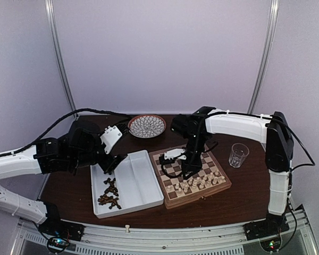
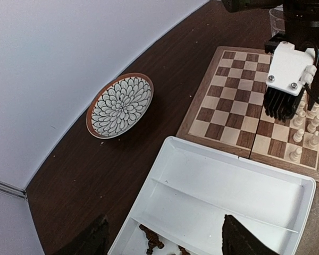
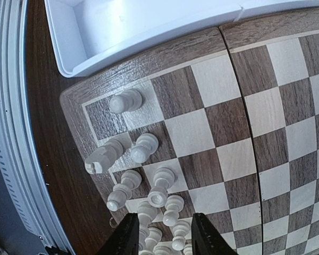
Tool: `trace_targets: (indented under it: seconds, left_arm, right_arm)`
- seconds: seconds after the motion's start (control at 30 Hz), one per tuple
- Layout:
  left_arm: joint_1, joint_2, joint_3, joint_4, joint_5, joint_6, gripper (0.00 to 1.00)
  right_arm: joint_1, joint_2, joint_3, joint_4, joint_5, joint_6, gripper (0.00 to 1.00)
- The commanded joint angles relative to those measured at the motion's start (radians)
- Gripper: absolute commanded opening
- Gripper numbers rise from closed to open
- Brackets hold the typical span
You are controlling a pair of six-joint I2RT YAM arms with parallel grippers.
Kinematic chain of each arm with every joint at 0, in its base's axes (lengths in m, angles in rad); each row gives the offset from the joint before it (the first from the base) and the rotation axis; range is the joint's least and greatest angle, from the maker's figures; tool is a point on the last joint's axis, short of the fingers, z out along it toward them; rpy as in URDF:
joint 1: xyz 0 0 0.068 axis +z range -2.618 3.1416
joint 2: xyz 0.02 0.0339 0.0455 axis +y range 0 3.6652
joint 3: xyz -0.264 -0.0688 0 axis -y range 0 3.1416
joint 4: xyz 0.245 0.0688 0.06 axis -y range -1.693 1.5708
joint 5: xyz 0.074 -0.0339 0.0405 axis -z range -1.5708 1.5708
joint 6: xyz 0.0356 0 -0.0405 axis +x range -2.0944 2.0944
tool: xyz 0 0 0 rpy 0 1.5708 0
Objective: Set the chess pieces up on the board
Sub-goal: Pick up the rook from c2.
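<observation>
We see a dark brown desk (image 1: 239,196) carrying everything. The checked wooden board (image 2: 228,101) lies right of centre, and a white tray (image 1: 141,175) with three compartments sits just beside its left edge. A round patterned plate (image 1: 147,126) rests behind them, and a clear glass (image 1: 238,155) stands to the right of the board, apart from it.

The right tool (image 3: 165,236) hangs low over the board's near rows. Its fingers are apart, with nothing gripped between them. The left tool (image 2: 165,244) hovers above the tray's left compartment with its fingers spread wide and empty.

The white pieces (image 3: 149,146) crowd the near rows of the board, close together and unevenly placed. The far squares hold none of them. The dark pieces (image 1: 110,194) lie heaped in the tray's left compartment, towards its near end, and we see none of them on the board.
</observation>
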Motion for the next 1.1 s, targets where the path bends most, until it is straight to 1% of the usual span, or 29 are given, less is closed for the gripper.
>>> trace_targets:
  seconds: [0.0, 0.83, 1.07]
  left_arm:
    - [0.006, 0.005, 0.010, 0.026, -0.015, -0.009, 0.73]
    - [0.006, 0.019, 0.023, 0.006, -0.021, 0.005, 0.73]
    - [0.006, 0.023, 0.023, 0.003, -0.019, 0.007, 0.73]
  right_arm:
    - [0.014, 0.015, 0.020, 0.006, 0.044, 0.022, 0.36]
    - [0.033, 0.052, 0.010, 0.015, 0.070, 0.027, 0.34]
    - [0.036, 0.056, 0.010, 0.016, 0.075, 0.027, 0.30]
